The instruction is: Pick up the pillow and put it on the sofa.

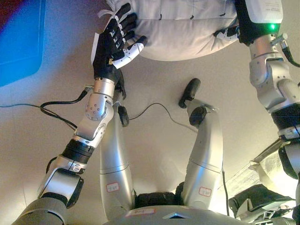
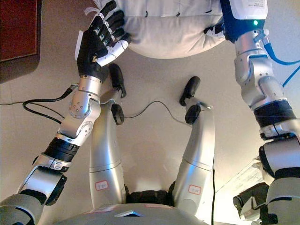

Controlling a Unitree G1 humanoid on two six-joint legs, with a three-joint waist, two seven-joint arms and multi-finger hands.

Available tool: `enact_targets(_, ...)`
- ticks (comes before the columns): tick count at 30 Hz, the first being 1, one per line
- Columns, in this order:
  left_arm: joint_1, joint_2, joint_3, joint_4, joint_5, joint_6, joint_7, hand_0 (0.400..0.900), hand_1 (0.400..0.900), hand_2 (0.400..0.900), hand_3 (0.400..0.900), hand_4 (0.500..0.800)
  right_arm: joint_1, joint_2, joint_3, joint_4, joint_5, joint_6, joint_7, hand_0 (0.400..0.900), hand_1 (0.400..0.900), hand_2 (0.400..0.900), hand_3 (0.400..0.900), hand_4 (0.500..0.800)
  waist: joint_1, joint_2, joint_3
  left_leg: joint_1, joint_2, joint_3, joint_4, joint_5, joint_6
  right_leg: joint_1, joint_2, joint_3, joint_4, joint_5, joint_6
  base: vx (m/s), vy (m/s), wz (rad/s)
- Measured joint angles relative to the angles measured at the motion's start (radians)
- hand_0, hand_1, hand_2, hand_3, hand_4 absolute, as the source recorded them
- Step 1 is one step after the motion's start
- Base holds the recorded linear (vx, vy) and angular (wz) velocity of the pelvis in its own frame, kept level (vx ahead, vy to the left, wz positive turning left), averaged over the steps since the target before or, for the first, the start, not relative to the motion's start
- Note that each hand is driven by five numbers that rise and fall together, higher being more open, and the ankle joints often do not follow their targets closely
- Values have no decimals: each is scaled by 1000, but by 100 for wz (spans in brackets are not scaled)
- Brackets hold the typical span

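Observation:
A white pillow (image 1: pixel 187 33) is held up off the beige floor between my hands at the top of both eye views, its far part cut off by the edge. My left hand (image 1: pixel 115 44) is at the pillow's left end, open, palm turned toward me, with straight fingers and the black-tipped white thumb resting against the pillow's edge. My right hand (image 2: pixel 214 29) is at the pillow's right end. Only a small dark part of it shows against the cloth, and its fingers are hidden.
A dark brown piece of furniture (image 2: pixel 18 28) fills the upper left corner. A pale slatted object (image 2: pixel 239 180) lies on the floor at the lower right, close to my right arm.

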Motion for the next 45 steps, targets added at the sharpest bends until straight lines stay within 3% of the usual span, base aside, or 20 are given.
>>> enact_targets(5, -1, 1, 18, -9, -15, 8, 1, 900, 900, 900, 900, 800, -69, -7, 58, 6, 49, 12, 53, 900, 900, 900, 900, 800, -1, 0, -1, -24, -6, -10, -1, 1, -1, -18, 1, -7, -8, 3, -4, 27, 3, -1)
enact_targets(6, -2, 1, 21, -9, -15, 9, 1, 900, 900, 900, 900, 800, -79, -12, 67, 5, 63, 12, 70, 522, 522, 522, 522, 573, -2, 0, -1, -25, -7, -11, 3, 1, -1, -18, 2, -9, -10, 3, -4, 0, 0, 0)
enact_targets(7, -2, 1, 24, -9, -15, 10, 1, 900, 900, 900, 900, 800, -84, -15, 72, 3, 79, 11, 80, 400, 400, 400, 400, 500, -2, -1, -1, -27, -7, -12, 4, 1, -1, -18, 2, -10, -11, 3, -4, 0, 0, 0)
enact_targets(14, -1, 2, 38, -10, -16, 25, -1, 900, 900, 900, 900, 800, -106, -17, 72, -8, 241, 7, 155, 400, 400, 400, 400, 500, -6, -15, -10, -35, -7, -14, -8, -1, -4, -31, 6, -6, -13, 3, -4, 0, 0, 0)
enact_targets(22, -4, 3, 44, -9, -16, 25, 0, 900, 900, 900, 900, 800, -96, -15, 63, -44, 295, 7, 155, 400, 400, 400, 400, 500, -9, -16, -10, -22, -10, -8, -32, 6, -11, -25, 14, -10, -37, 8, 2, 3, 3, 1)
enact_targets(25, -4, -30, 62, 25, -27, 24, 1, 900, 900, 900, 900, 800, -58, 10, 30, -44, 294, 7, 154, 400, 400, 400, 400, 500, 0, -16, -10, 15, -9, -4, -57, 11, -15, 7, 15, -13, -55, 9, 2, -67, 17, 3)
enact_targets(31, 11, -90, 98, 140, -54, 25, 45, 900, 900, 900, 900, 800, 50, 76, -23, -122, 237, 7, 132, 400, 400, 400, 400, 500, 1, -20, -8, 170, -16, -14, -152, 30, -29, 155, 23, -30, -126, 18, 12, -17, 22, -2)
enact_targets(39, 128, -104, 112, 196, -47, 27, 71, 900, 900, 900, 900, 800, 271, 117, -123, -245, 132, 5, 111, 400, 400, 400, 400, 500, -2, -30, -4, 438, -20, -3, -265, 36, -26, 427, 34, -35, -252, 37, 38, 26, 18, -6)
enact_targets(45, 230, -110, 171, 241, -31, 29, 57, 900, 900, 900, 900, 800, 451, 125, -219, -344, 116, -25, 108, 400, 400, 400, 400, 500, -1, -43, -2, 676, -18, 13, -333, 29, -21, 672, 52, -39, -349, 48, 53, 108, 5, -1)
